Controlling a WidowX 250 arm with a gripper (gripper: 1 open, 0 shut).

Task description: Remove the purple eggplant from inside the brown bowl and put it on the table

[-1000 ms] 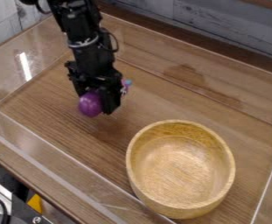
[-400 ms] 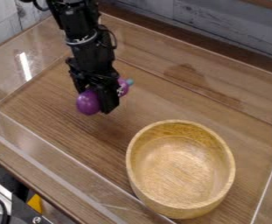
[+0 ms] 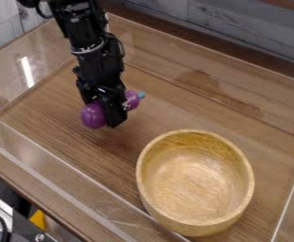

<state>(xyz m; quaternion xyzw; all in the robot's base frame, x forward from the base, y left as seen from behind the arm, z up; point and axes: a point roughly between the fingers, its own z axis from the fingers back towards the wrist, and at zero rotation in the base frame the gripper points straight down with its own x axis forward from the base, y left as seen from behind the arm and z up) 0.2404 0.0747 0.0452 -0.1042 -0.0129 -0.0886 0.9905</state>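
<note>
You had the glossy purple eggplant (image 3: 96,114) low over the table (image 3: 199,90), well left of the empty tan bowl (image 3: 196,181).

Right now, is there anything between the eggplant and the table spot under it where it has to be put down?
Nothing visible. The gripper is shut on the eggplant, low over bare table to the left of the bowl. The bowl sits apart and empty, and no other object lies under or beside the eggplant.
</note>
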